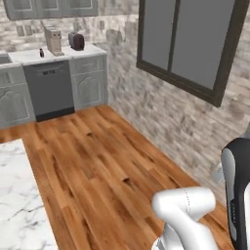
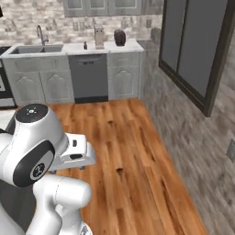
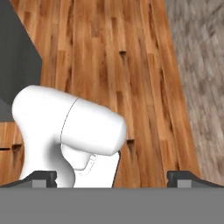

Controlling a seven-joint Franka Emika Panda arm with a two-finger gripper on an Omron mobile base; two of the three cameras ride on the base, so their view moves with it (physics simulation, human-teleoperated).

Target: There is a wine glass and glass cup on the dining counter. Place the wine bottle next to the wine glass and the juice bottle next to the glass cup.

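The dining counter (image 1: 17, 195) lies to the left of the gripper (image 3: 113, 177). A small dark item, possibly the juice bottle (image 1: 41, 52), stands far ahead. Gripper released, empty, above the wooden floor (image 3: 131, 65). Both placements remain.

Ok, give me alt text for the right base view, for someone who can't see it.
The white robot arm rises at lower left over a bare wooden floor that runs to a far kitchen counter with a sink, a dark dishwasher and small appliances. A brick wall with a dark-framed window lines the right side.
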